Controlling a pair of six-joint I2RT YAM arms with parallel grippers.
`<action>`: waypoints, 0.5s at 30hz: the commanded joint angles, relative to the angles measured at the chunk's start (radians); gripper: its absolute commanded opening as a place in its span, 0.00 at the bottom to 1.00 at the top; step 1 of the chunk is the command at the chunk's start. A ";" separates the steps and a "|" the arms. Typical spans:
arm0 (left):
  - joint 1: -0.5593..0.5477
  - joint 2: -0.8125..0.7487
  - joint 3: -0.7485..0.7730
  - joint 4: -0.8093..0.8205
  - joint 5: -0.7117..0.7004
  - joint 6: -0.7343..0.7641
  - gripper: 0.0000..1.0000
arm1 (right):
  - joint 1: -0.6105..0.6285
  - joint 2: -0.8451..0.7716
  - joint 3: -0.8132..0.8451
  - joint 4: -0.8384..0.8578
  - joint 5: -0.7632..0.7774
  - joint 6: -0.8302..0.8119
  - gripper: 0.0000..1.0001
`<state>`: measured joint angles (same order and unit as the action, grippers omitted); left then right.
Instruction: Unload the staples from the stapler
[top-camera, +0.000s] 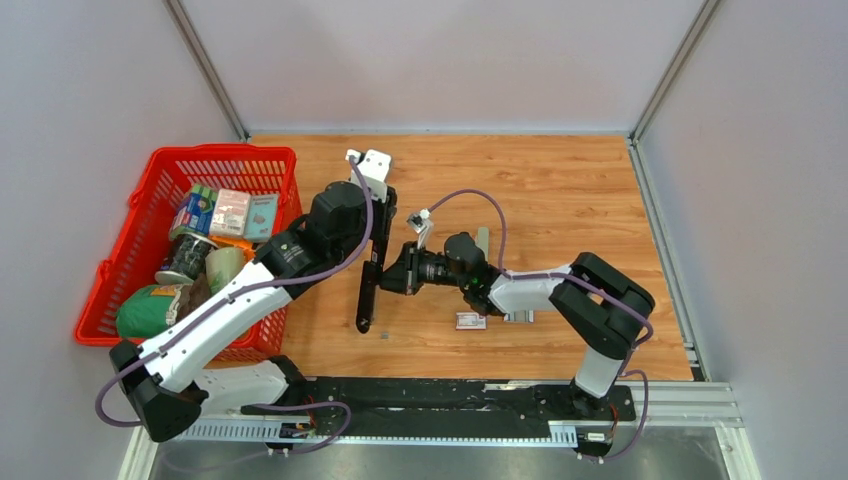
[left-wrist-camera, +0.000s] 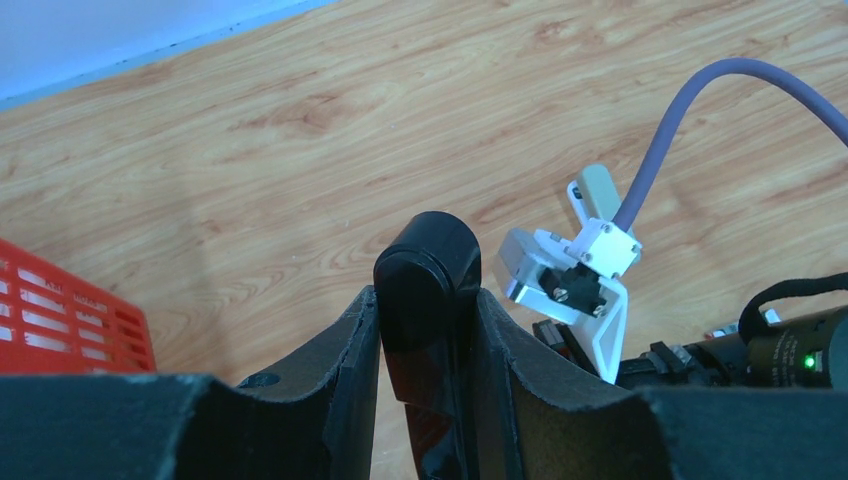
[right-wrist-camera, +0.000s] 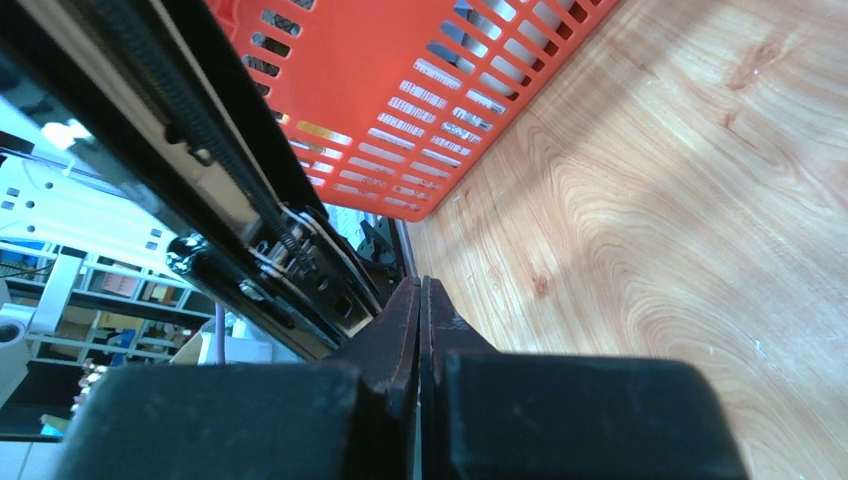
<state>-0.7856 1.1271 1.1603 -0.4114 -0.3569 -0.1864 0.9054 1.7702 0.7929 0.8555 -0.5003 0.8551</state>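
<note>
The left gripper (top-camera: 385, 222) (left-wrist-camera: 425, 300) was clamped on the rounded end of the black stapler (top-camera: 367, 295) (left-wrist-camera: 428, 258), one finger flat against each side. The stapler hung swung open, its long arm slanting down above the wooden table (top-camera: 560, 190).

The right gripper (top-camera: 393, 277) (right-wrist-camera: 418, 300) had its fingers pressed together, with nothing visible between them. Its tips sat just beside the stapler's bared metal rail and spring (right-wrist-camera: 250, 205); contact could not be judged.

A short grey-green object lay on the wood just beyond the right wrist. A small white cardboard box (top-camera: 470, 321) lay nearer the bases. The red plastic basket (top-camera: 150, 190) (right-wrist-camera: 420, 110) stood at the left.
</note>
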 joint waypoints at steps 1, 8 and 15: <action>-0.003 -0.079 0.068 0.030 0.029 -0.028 0.00 | 0.006 -0.116 -0.011 -0.051 0.037 -0.089 0.00; -0.003 -0.139 0.105 -0.021 0.053 -0.031 0.00 | 0.004 -0.287 -0.004 -0.343 0.204 -0.264 0.00; -0.003 -0.174 0.124 -0.026 0.029 -0.012 0.00 | 0.004 -0.472 0.012 -0.648 0.376 -0.402 0.00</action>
<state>-0.7856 0.9806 1.2247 -0.5026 -0.3138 -0.1993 0.9066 1.3891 0.7807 0.4015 -0.2493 0.5674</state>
